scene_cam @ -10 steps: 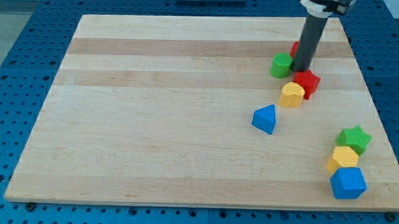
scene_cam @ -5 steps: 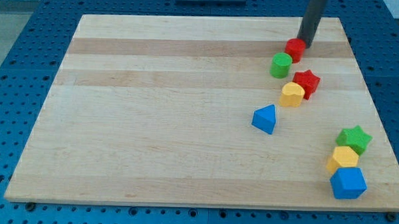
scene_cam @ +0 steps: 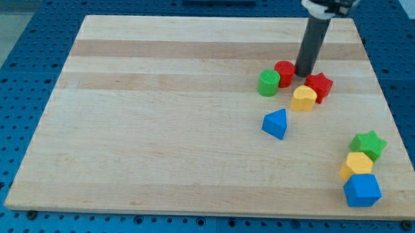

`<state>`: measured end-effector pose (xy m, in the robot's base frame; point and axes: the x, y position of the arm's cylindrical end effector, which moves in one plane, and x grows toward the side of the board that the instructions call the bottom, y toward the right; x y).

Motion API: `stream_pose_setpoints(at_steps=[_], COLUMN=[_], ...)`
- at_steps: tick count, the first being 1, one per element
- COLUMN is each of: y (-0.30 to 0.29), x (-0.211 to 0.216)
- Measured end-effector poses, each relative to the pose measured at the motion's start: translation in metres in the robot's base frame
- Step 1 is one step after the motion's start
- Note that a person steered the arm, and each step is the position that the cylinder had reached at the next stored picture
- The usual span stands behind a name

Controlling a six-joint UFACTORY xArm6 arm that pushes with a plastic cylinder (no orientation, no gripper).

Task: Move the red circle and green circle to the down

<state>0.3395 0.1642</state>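
Observation:
The red circle [scene_cam: 284, 73] lies on the wooden board [scene_cam: 159, 115] at the upper right, touching the green circle [scene_cam: 268, 83] on its lower left. My tip [scene_cam: 304, 74] stands right beside the red circle on its right side, just above the yellow block [scene_cam: 303, 98] and left of the red star [scene_cam: 319, 86].
A blue triangular block [scene_cam: 276, 124] lies below the circles. A green star [scene_cam: 368, 144], a yellow block [scene_cam: 358, 165] and a blue block [scene_cam: 362, 190] sit stacked in a line near the board's lower right edge.
My tip went up past the red circle, then came back down and left. The red circle and green circle have both shifted left and slightly down.

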Motion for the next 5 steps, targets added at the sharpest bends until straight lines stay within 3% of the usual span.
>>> stream_pose_setpoints(at_steps=[1,3,5], y=[-0.014,-0.055,-0.047], x=[-0.019,0.003,0.007])
